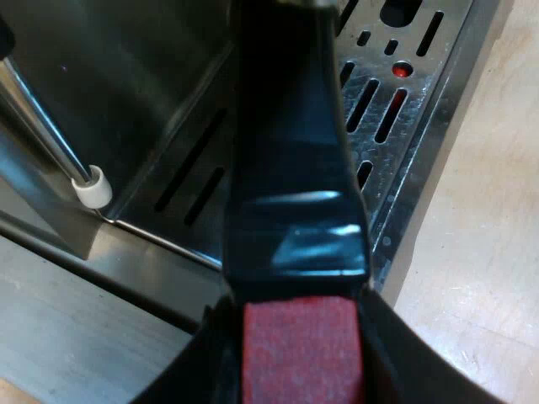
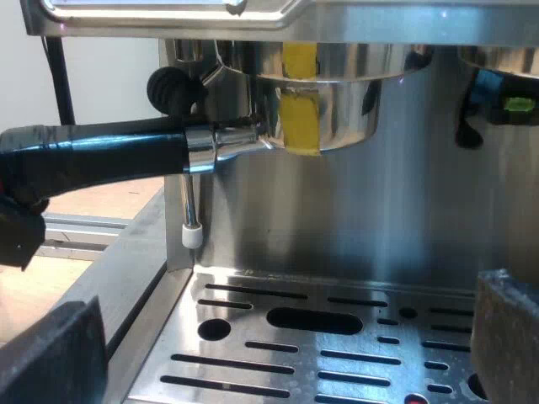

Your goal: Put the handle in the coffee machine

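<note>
Left wrist view: left gripper (image 1: 299,362) is clamping the handle (image 1: 290,168) at its red end (image 1: 299,345) over the drip tray (image 1: 404,93). Right wrist view: right gripper (image 2: 278,345) is idling wide open; holder (image 2: 324,109) is meeting the brew head (image 2: 337,59) (lock unproven), so tilted twisting is risking jamming.

The left gripper (image 1: 299,362) has smooth black fingers (image 1: 402,358) that curve and taper on either side of the handle's (image 1: 290,168) red end. The right gripper (image 2: 282,349), well below the handle, has blocky charcoal-black fingers (image 2: 507,337) with squared edges.
</note>
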